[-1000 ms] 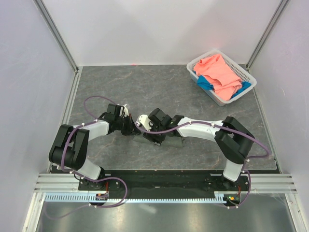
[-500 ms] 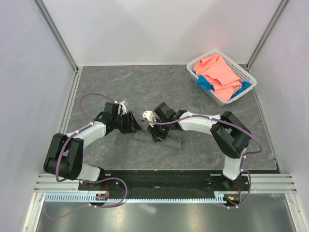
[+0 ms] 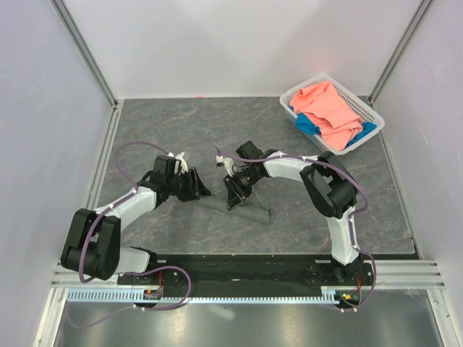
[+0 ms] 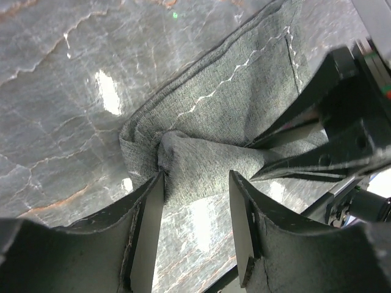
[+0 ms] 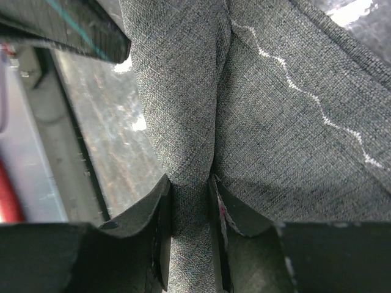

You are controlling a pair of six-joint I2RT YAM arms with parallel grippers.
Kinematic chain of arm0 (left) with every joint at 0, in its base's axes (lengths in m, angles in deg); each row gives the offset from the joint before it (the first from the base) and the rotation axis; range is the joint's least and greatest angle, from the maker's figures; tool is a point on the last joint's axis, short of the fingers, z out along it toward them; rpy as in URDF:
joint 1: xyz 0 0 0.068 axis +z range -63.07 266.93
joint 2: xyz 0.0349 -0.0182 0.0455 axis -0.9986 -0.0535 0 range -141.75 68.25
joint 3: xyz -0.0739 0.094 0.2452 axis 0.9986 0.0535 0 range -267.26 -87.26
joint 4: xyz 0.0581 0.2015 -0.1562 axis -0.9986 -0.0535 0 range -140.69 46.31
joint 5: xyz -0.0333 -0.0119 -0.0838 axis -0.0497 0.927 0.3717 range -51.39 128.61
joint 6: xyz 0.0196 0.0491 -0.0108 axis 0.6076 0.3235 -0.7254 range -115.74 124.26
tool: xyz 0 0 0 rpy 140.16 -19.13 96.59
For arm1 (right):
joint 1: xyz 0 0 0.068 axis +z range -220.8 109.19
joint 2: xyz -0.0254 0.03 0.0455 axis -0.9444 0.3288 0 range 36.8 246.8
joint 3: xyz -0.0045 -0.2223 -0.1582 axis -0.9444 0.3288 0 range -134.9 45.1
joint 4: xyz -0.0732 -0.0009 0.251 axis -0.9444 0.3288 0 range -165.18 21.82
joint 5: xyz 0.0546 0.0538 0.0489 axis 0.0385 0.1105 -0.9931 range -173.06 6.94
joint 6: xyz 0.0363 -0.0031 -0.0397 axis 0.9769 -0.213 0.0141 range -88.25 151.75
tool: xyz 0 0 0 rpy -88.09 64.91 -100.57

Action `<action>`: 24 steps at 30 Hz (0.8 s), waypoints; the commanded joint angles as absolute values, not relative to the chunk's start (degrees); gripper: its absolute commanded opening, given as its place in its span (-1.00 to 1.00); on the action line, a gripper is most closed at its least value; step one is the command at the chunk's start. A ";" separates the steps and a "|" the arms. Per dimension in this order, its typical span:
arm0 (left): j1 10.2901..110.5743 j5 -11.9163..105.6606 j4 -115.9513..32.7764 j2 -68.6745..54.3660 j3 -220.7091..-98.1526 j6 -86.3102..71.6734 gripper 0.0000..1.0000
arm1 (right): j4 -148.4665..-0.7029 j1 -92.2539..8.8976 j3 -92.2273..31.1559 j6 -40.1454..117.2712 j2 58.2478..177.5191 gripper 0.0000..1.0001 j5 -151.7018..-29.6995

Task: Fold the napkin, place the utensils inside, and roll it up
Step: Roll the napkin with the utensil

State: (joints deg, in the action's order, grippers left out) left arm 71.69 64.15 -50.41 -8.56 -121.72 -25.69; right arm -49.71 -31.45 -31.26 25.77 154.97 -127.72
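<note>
**Grip swapped: left pincer let go, right pincer clamped**

Napkin [image 3: 253, 212] lies bunched in a long strip mid-bench [image 3: 181, 137]. Right pincer [image 5: 190, 183] is closed on a raised fold of it. Left pincer [image 4: 195, 183] stands open, fingers astride the crumpled left end.

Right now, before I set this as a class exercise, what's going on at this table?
Two robot arms are working a dark grey napkin on the table. The right gripper pinches a raised fold of it; the left gripper stands open, a bunched edge just ahead of its jaws. No fork or chopsticks show. A basket with a pink cloth and a blue cloth sits in the far right corner.
</note>
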 commanded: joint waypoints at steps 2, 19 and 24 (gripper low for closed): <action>71.55 64.89 -46.95 -9.35 -121.10 -24.30 0.07 | -43.37 -32.13 -34.97 26.38 161.33 -0.45 -132.45; 71.46 66.65 -43.87 -17.44 -121.71 -24.30 -0.29 | -40.82 -34.51 -38.93 27.62 166.79 -0.46 -136.94; 71.55 67.35 -43.95 -18.85 -122.07 -23.95 -0.68 | -40.73 -34.51 -39.72 28.41 166.00 -0.32 -135.09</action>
